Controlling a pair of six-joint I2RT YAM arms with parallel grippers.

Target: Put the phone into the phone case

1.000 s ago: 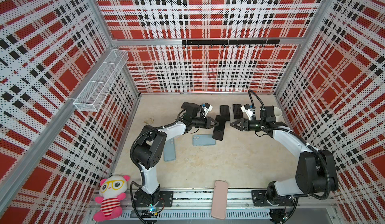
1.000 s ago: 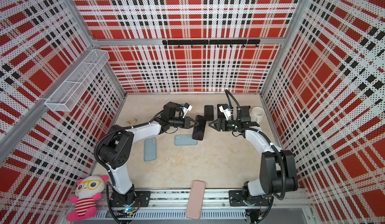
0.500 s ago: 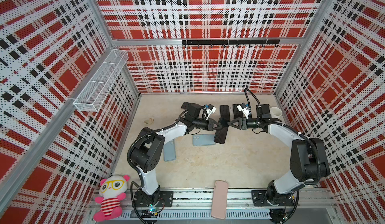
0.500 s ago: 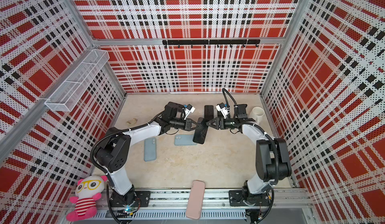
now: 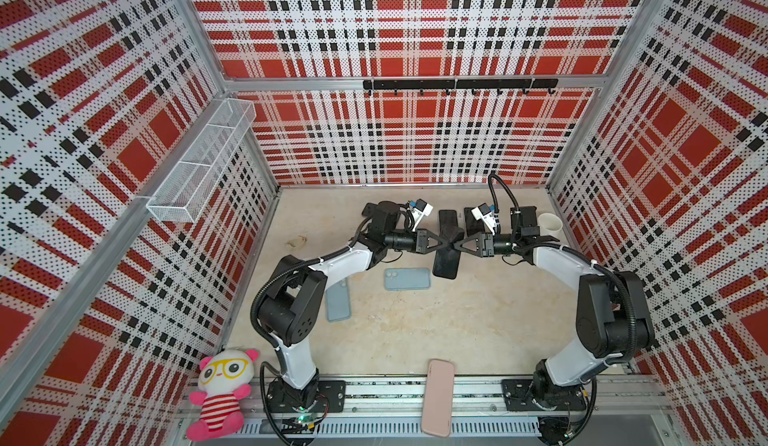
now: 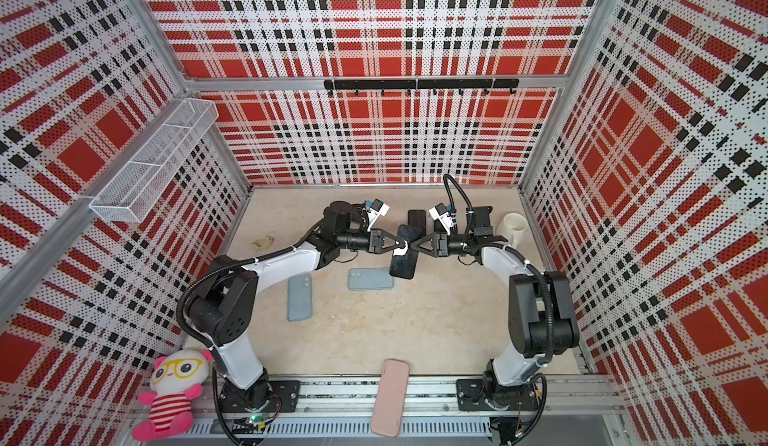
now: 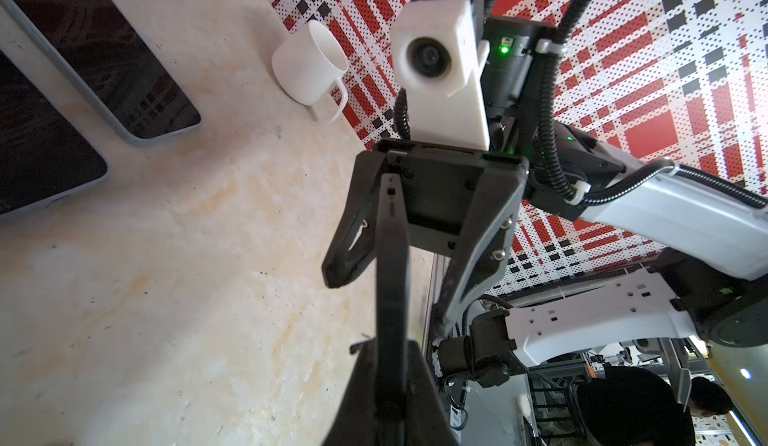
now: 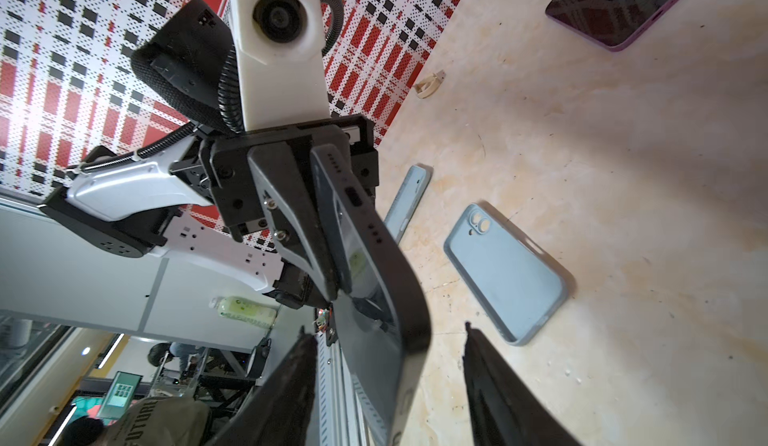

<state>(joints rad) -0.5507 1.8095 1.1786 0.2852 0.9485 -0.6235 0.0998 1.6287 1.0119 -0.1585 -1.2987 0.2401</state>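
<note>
**benchbot_fan:** Phone [image 5: 445,263] is up off the tabletop [image 5: 415,340], tilted, hanging between the 2 arms near the middle. Left gripper [image 5: 443,243] is clamped tight on 1 side of it. Right gripper [image 5: 456,243] has come in from the opposite side with its jaws apart, straddling the phone. The right wrist view shows a gap on both sides, so I'd say it isn't holding anything. Looks to me like a hand-over or a 2-sided regrasp.

**yam_tinkerer:** Agreed. If that's the step, I'd bring the right jaws in square on the flat faces, not the rounded rim. Only let the left go once the right is firmly on. It looks slick and it's pinched by 1 narrow strip, so a skewed squeeze could twist it out.

**benchbot_fan:** And the case?

**yam_tinkerer:** Nearest candidate is the light-blue case [image 5: 407,278], flat on the tabletop near the phone's lower end, with its camera cut-out at the end nearer the left arm. A 2nd blue case [image 5: 337,305] is partly tucked under the left arm. Can't tell which fits. Either way I'd line up the camera corner first, seat 1 end, then press the other down.
</note>
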